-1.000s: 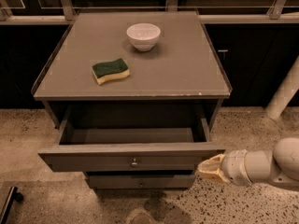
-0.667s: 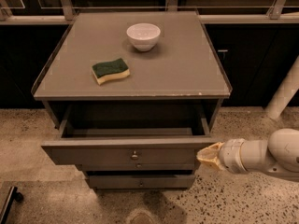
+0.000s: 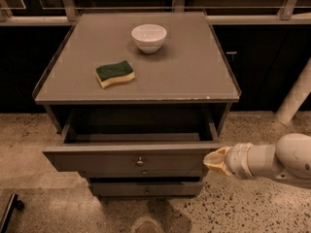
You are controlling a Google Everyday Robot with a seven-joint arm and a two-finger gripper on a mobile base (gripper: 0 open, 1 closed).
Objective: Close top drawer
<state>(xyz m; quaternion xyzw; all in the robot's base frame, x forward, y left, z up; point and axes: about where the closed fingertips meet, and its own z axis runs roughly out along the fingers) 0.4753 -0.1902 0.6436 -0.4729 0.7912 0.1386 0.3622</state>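
Push with gripper point(image 3: 214, 159), pinched shut and empty, on top drawer point(image 3: 97, 162) front's right end; go straight in, avoid skewing.

Pale tan gripper point(image 3: 214, 160) sits at the 3 o'clock end of the wide grey top drawer point(image 3: 97, 161), and its white arm point(image 3: 284, 161) is cut off by the right edge. The shallower grey drawer fronts point(image 3: 116, 188) are mostly hidden beneath. At 8 o'clock there's a black object point(image 3: 9, 210), cropped and unidentifiable.
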